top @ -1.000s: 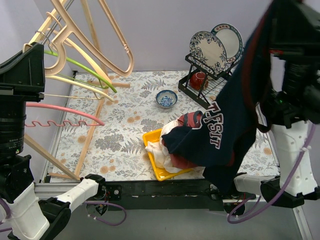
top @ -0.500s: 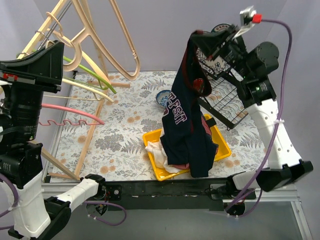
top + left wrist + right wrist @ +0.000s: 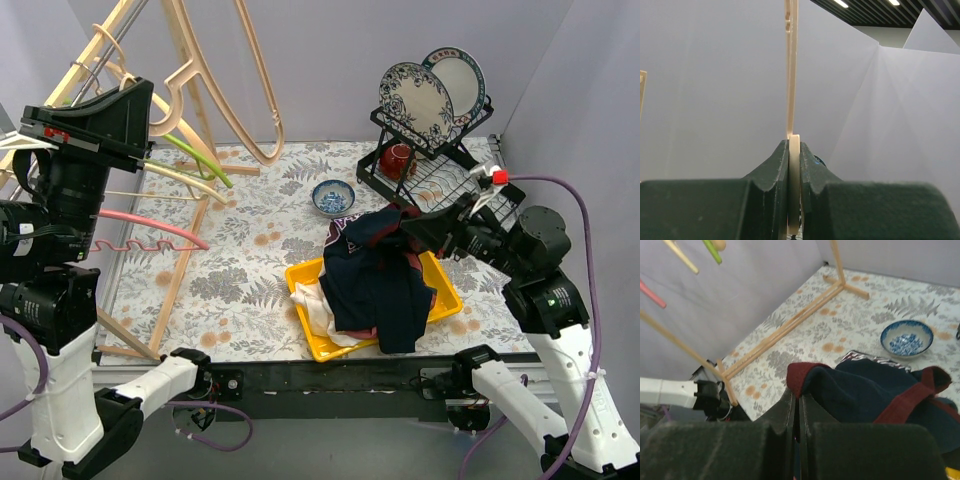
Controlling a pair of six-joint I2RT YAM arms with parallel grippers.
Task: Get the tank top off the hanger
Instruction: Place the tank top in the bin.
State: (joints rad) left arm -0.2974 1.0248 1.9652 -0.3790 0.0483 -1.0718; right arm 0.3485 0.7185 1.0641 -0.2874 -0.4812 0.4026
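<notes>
The navy tank top [image 3: 375, 270] with dark red trim is heaped over the yellow tray [image 3: 440, 295] and hangs past its front edge. My right gripper [image 3: 412, 228] is shut on its red-trimmed edge [image 3: 807, 375] well above the tray. My left gripper [image 3: 794, 150] is shut on a bare beige wooden hanger [image 3: 250, 100], held high at the left; the hanger's bar [image 3: 791, 70] runs up from between the fingers. No cloth is on that hanger.
A wooden rack [image 3: 180, 260] with green, pink and beige hangers stands at the left. A blue bowl [image 3: 332, 196] sits behind the tray. A black dish rack [image 3: 430, 160] with plates and a red cup is at the back right. White cloth [image 3: 312, 305] lies in the tray.
My right gripper has swung down from high at the right to well above the tray, lowering the tank top into a heap. The left arm has shifted the hanger slightly.
</notes>
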